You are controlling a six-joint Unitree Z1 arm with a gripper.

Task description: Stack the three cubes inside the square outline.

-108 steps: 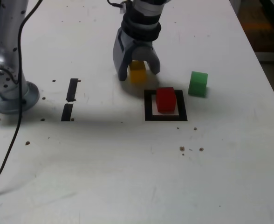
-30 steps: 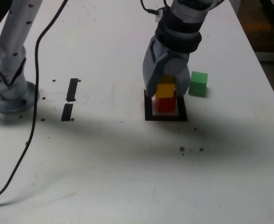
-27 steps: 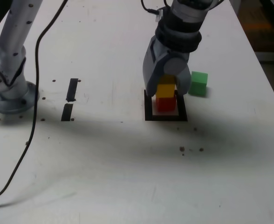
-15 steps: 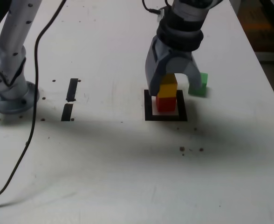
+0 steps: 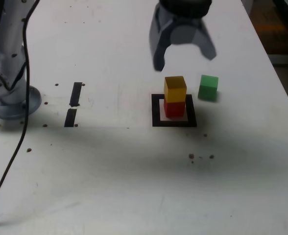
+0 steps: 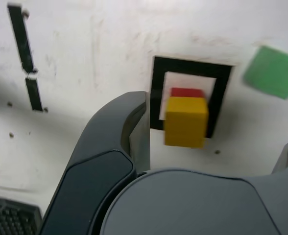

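Note:
The yellow cube (image 5: pixel 175 88) rests on top of the red cube (image 5: pixel 174 108), and both stand inside the black square outline (image 5: pixel 156 111) on the white table. The green cube (image 5: pixel 208 88) sits on the table just to the exterior view's right of the outline. My gripper (image 5: pixel 183 53) hangs open above and behind the stack, holding nothing. From the wrist I look down on the yellow cube (image 6: pixel 185 121), a sliver of the red cube (image 6: pixel 186 92), the outline (image 6: pixel 156 93) and the green cube (image 6: pixel 273 71).
Two short black tape strips (image 5: pixel 74 103) lie on the exterior view's left. The arm's grey base (image 5: pixel 9 93) stands at the far left with a black cable running down. Small dark specks (image 5: pixel 201 156) dot the table in front of the outline.
The gripper carried the yellow cube onto the red cube, opened, and has now risen clear, leaving the yellow cube standing on the red one.

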